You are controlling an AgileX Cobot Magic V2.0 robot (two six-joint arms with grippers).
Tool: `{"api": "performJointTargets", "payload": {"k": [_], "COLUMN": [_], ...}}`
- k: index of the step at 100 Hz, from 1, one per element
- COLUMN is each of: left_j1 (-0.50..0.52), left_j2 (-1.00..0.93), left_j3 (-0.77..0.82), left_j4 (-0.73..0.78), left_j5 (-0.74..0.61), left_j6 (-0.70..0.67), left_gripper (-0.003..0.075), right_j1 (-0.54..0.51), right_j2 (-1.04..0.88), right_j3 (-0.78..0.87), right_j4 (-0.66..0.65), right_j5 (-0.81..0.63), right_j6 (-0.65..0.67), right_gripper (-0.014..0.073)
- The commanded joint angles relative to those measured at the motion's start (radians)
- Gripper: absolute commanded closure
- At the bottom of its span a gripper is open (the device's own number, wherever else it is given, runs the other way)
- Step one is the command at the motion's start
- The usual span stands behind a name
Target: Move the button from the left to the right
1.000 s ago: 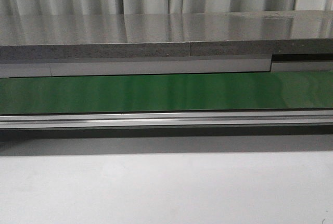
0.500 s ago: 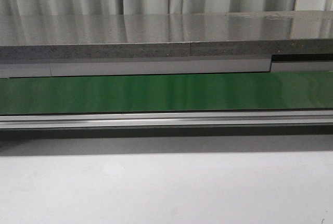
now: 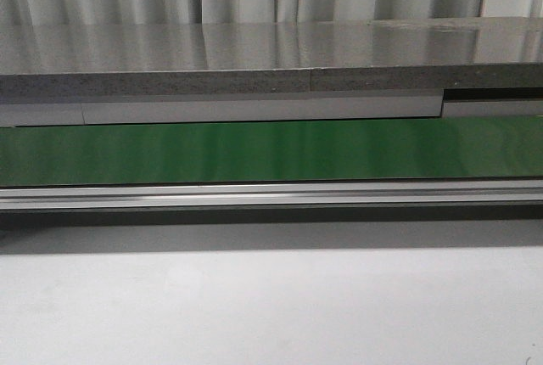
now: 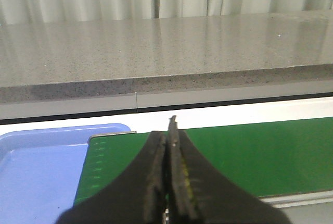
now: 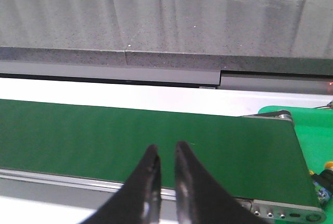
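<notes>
No button shows clearly in any view. The green conveyor belt (image 3: pixel 271 151) runs bare across the front view. My left gripper (image 4: pixel 169 135) is shut with nothing in it, over the belt's end (image 4: pixel 234 156) beside a blue tray (image 4: pixel 36 172). My right gripper (image 5: pixel 166 153) hangs above the belt's other end (image 5: pixel 156 135), its fingers a narrow gap apart and nothing between them. A small dark object with an orange speck (image 5: pixel 323 178) lies in a green tray (image 5: pixel 312 125); the frame edge cuts it off and I cannot identify it. Neither gripper appears in the front view.
A grey stone-like counter (image 3: pixel 271 59) runs behind the belt, with pale curtains behind it. An aluminium rail (image 3: pixel 271 193) edges the belt's near side, and a white tabletop (image 3: pixel 271 306) lies in front. The part of the blue tray in view holds nothing.
</notes>
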Motion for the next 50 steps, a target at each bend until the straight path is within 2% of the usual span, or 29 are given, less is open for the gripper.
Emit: {"api": "performJointTargets", "payload": {"k": [1,50], "left_j1": [-0.011,-0.011], "left_j2": [0.005,0.005], "left_j3": [-0.028,-0.028], "left_j4": [-0.01,-0.01], "left_j5": [-0.08,-0.08], "left_j6": [-0.002,-0.002], "left_gripper": [0.0739,0.0739], "right_j1": [0.001,0.001], "right_j2": [0.001,0.001], "right_j3": [-0.024,-0.024], "right_j4": [0.004,0.004], "right_j5": [-0.065,-0.065], "right_j6": [-0.005,-0.005], "right_gripper": [0.0669,0.0661]}}
